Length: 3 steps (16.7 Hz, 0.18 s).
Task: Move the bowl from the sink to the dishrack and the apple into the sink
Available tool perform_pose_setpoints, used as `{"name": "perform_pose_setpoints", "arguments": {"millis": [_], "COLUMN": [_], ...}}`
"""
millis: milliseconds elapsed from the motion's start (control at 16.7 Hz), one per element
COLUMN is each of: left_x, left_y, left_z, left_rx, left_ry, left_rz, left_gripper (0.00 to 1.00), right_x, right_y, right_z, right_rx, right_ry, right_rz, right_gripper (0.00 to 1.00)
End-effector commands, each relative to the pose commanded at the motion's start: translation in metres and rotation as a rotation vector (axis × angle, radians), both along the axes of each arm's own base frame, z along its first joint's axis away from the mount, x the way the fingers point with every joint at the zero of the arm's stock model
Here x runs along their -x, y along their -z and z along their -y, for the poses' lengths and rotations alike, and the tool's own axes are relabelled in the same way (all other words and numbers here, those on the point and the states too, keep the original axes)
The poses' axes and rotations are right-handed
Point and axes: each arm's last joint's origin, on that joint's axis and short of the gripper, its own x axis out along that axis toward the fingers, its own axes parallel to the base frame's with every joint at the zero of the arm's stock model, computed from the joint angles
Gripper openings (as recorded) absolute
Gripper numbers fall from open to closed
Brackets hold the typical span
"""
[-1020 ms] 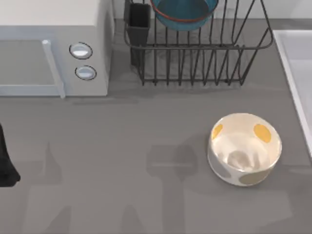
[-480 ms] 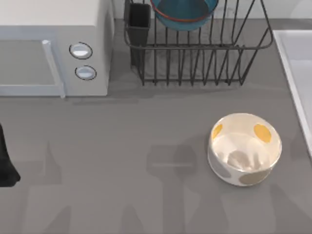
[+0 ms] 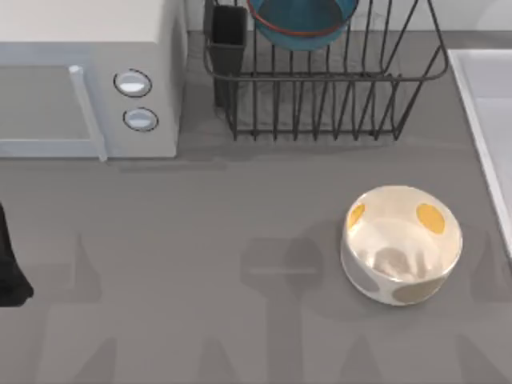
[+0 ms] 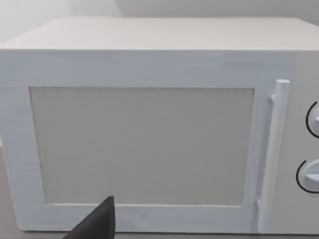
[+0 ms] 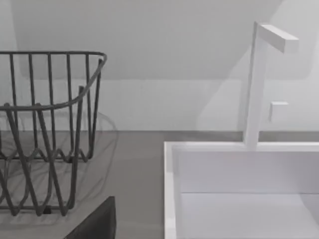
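The blue-teal bowl (image 3: pixel 302 22) with its reddish rim rests inside the black wire dishrack (image 3: pixel 320 112) at the back middle of the table. The pale sink (image 3: pixel 492 120) runs along the right edge, and its basin (image 5: pixel 239 199) and white faucet (image 5: pixel 256 84) appear in the right wrist view beside the dishrack (image 5: pixel 45 129). The apple is out of view. A dark part of my left arm (image 3: pixel 8 264) sits at the left edge. A dark tip of my left gripper (image 4: pixel 97 225) faces the microwave. A dark tip of my right gripper (image 5: pixel 97 221) points between rack and sink.
A white microwave (image 3: pixel 80 80) with two round knobs fills the back left, and its door and handle (image 4: pixel 271 159) are close in the left wrist view. A cream bowl with orange and grey spots (image 3: pixel 402 244) stands at the right front. A black utensil cup (image 3: pixel 227 36) sits at the rack's left corner.
No object has moved. The arm shadows on the tabletop have shifted slightly, with a new shadow near the right edge by the spotted bowl.
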Motion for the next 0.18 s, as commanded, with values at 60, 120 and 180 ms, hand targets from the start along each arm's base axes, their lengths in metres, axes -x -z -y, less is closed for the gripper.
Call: {"name": "perform_pose_setpoints", "arguments": {"millis": [60, 120, 180], "left_x": [0.0, 0.0, 0.0], "left_y": [0.0, 0.0, 0.0], "left_z": [0.0, 0.0, 0.0], "left_rx": [0.0, 0.0, 0.0], "left_ry": [0.0, 0.0, 0.0], "left_rz": [0.0, 0.0, 0.0], "left_gripper": [1.0, 1.0, 1.0], "right_x": [0.001, 0.0014, 0.0014], "right_y": [0.0011, 0.0014, 0.0014], "right_z": [-0.0005, -0.0007, -0.0007], "right_rx": [0.001, 0.001, 0.001], "right_ry": [-0.001, -0.001, -0.001], "right_rz": [-0.001, 0.0, 0.0], "right_gripper": [1.0, 1.0, 1.0]}}
